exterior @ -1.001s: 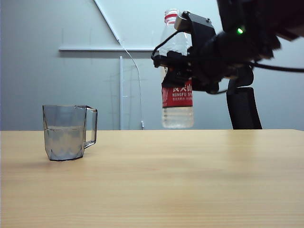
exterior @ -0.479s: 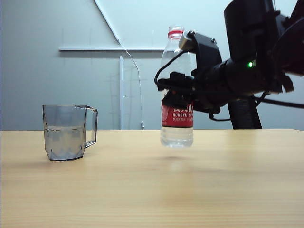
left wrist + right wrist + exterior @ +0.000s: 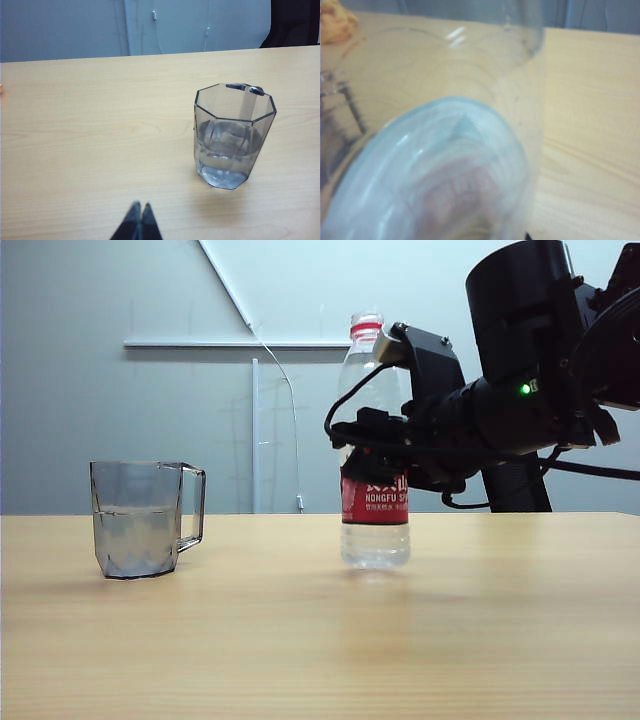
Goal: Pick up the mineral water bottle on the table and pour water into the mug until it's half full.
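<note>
From my remote desk, the left gripper (image 3: 138,220) idles nearest, jaws pinched together on nothing, the mug (image 3: 233,136) at its one o'clock holding water (image 3: 227,147) to about halfway. Beyond, at the mug's three o'clock, the right gripper (image 3: 385,445) clamps the upright mineral water bottle (image 3: 375,530), apparently still just above the table (image 3: 320,640). I judge only a little lowering and release remain.

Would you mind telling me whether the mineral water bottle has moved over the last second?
Yes. The mineral water bottle, held by the right claw, came down toward the table.
</note>
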Robot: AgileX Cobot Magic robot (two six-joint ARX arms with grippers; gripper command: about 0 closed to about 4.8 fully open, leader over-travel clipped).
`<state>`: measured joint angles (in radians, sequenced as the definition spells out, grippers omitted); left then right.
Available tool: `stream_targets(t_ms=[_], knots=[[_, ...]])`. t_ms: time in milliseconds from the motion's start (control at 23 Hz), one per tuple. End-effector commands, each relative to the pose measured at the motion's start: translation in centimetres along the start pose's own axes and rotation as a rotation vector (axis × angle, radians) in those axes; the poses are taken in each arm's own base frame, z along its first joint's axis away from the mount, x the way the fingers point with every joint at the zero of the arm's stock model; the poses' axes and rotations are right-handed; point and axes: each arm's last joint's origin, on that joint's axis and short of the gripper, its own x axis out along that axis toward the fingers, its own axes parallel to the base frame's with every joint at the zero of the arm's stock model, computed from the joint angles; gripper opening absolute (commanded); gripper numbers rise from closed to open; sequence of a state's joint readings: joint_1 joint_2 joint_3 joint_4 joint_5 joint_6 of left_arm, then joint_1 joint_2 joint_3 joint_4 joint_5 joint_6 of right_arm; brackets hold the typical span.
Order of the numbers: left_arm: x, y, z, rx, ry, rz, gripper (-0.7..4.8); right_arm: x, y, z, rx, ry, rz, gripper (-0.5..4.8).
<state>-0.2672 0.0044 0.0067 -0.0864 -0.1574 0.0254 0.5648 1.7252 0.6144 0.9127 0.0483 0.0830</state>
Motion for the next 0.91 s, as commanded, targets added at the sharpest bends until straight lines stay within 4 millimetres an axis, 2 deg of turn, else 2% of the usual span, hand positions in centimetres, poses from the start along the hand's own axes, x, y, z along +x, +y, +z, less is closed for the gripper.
stream_targets(t_ms=[44,479,914], knots=[[-0.01,0.0,0.19,-0.006,-0.014,-0.003,-0.02,0.02,0.1,0.61,0.004,-0.039,0.007,2.02],[-0.01,0.0,0.19,-0.005,-0.014,-0.003,-0.02,0.06,0.08,0.35,0.003,-0.018,0.006,2.03],[-0.01,0.0,0.19,-0.006,-0.014,-0.003,-0.02,0.05,0.03,-0.22,0.0,0.041,0.0,2.82]])
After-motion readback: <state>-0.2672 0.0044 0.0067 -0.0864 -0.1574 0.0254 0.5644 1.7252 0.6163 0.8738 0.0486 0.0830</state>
